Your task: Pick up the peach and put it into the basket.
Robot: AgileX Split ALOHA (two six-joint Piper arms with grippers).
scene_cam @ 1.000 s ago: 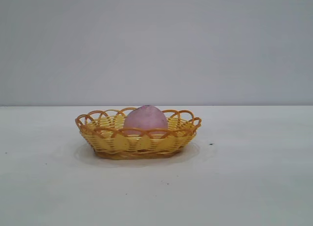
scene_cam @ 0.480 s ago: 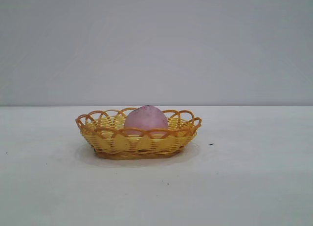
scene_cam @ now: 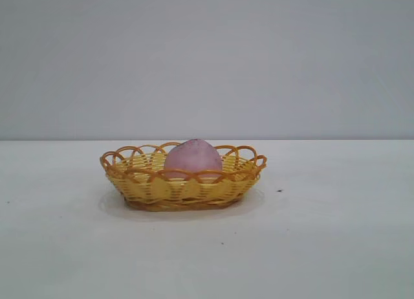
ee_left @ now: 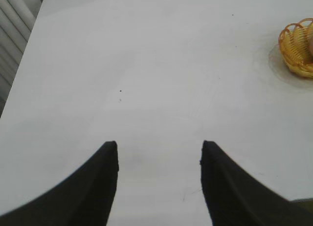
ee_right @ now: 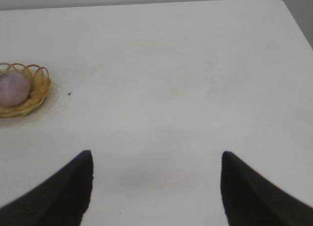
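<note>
The pink-mauve peach lies inside the yellow woven basket with its orange looped rim, at the middle of the white table. Neither arm shows in the exterior view. In the left wrist view my left gripper hangs open over bare table, far from the basket at the frame's edge. In the right wrist view my right gripper is open wider, also over bare table, with the basket and peach well off to one side. Nothing sits between either pair of fingers.
The white table runs out on all sides of the basket, with a few small dark specks on it. A plain grey wall stands behind. The table's edge shows in the left wrist view.
</note>
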